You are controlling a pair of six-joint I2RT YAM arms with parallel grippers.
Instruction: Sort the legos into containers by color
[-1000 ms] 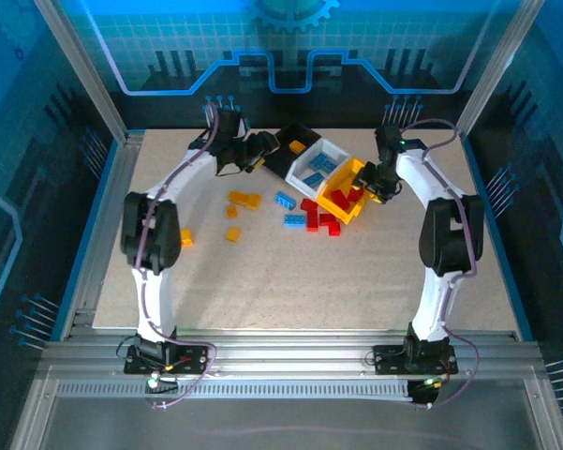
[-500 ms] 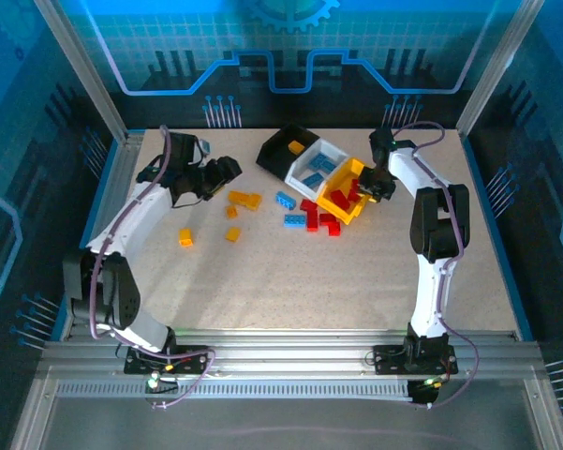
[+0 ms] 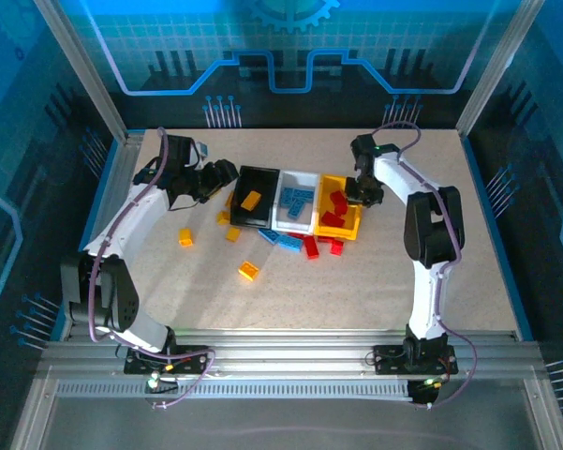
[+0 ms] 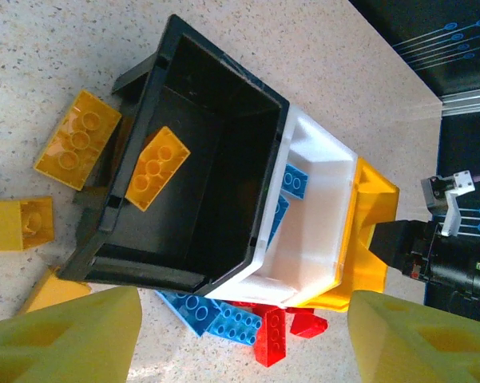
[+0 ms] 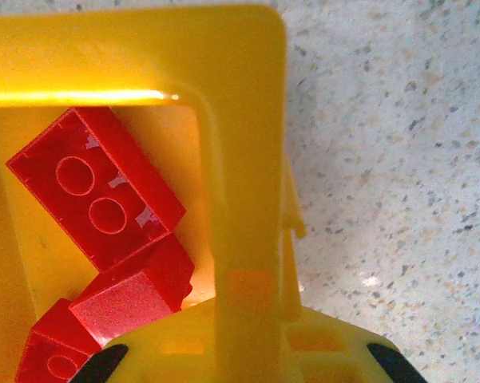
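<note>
Right wrist cam is pretty cramped. The right gripper [image 5: 247, 347] is chopped off by the bottom edge, so you only get its yellow tips. They're pressed onto the wall of the yellow bin [image 5: 243, 183] with no gap I can see, so it's pinching that rim. Red legos [image 5: 96, 203] lie inside the bin right beside the pinched wall, and the lowest one is cut off by the frame.

On the left wrist cam the left gripper [image 4: 240, 343] is spread wide, with fingers [image 4: 64, 339] in both bottom corners and nothing held. The black bin [image 4: 216, 144] sits out ahead of the gap between them, not touching, with one orange brick [image 4: 158, 167] inside. The white bin [image 4: 307, 247] touches its right side, and its wall half hides the blue bricks [image 4: 295, 182] inside.

From the top cam the three bins stand side by side mid table [image 3: 403, 281], with black on the left, white in the middle and yellow on the right. Loose bricks [image 3: 249, 271] are scattered near and left of them. An orange bit tucked against the black bin's near left corner is too small to make out properly.
</note>
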